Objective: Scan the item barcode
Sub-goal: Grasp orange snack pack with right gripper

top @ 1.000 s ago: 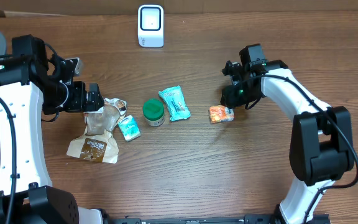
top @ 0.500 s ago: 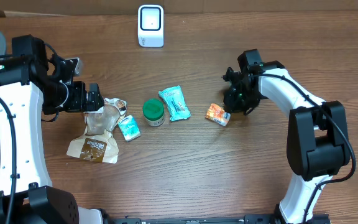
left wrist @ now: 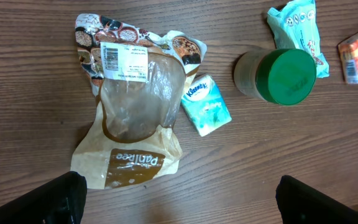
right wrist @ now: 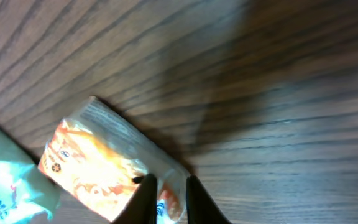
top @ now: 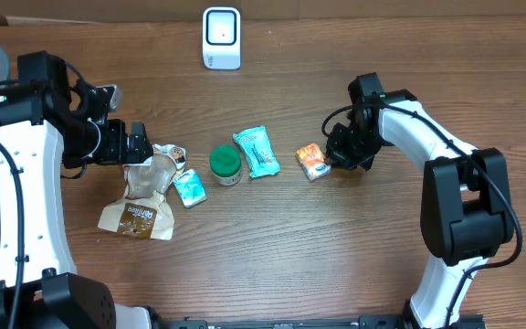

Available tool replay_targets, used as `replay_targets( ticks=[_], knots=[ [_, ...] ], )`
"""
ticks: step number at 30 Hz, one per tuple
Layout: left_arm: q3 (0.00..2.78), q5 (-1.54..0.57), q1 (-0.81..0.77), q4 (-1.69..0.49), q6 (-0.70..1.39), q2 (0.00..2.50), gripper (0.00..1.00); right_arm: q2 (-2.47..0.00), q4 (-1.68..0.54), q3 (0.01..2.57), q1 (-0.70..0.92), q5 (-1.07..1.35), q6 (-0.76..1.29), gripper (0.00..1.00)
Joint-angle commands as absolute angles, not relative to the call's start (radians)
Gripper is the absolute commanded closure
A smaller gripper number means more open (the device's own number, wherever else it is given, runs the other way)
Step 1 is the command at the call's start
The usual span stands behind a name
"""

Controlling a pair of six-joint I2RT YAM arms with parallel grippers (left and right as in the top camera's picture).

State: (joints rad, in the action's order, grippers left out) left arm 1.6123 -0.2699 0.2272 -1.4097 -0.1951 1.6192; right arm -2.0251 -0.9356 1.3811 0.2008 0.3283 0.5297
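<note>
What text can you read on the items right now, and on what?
"Kleenex": tissue pack.
"Panifee", upside down: brown bag.
Too small to read: white barcode label on the bag.
Too blurred to read: orange packet, teal packet.

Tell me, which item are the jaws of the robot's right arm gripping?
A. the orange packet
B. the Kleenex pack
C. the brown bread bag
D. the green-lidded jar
A: the right gripper pinches the orange packet at its edge, and the right wrist view shows that edge between the narrow jaws.
</note>
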Motion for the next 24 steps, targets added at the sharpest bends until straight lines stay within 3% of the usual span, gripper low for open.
replay_targets(
  ticks=[1,5,9,24],
  knots=[
    [1.613,-0.281,0.229,-1.409,-0.221,1.623,0.01,-2.027,-0.97,1.438,0.194,0.387,0.305,0.8],
    [1.613,-0.281,0.229,-1.409,-0.221,1.623,0.0,-2.027,-1.001,1.452,0.194,0.387,0.084,0.68],
    [1.613,-0.282,0.228,-1.409,-0.221,1.623,0.0,-2.028,-0.99,1.437,0.197,0.387,-0.033,0.64],
    [1.613,-0.281,0.229,-1.409,-0.221,1.623,0.0,-2.067,-0.872,1.316,0.197,0.434,-0.061,0.7]
  ],
)
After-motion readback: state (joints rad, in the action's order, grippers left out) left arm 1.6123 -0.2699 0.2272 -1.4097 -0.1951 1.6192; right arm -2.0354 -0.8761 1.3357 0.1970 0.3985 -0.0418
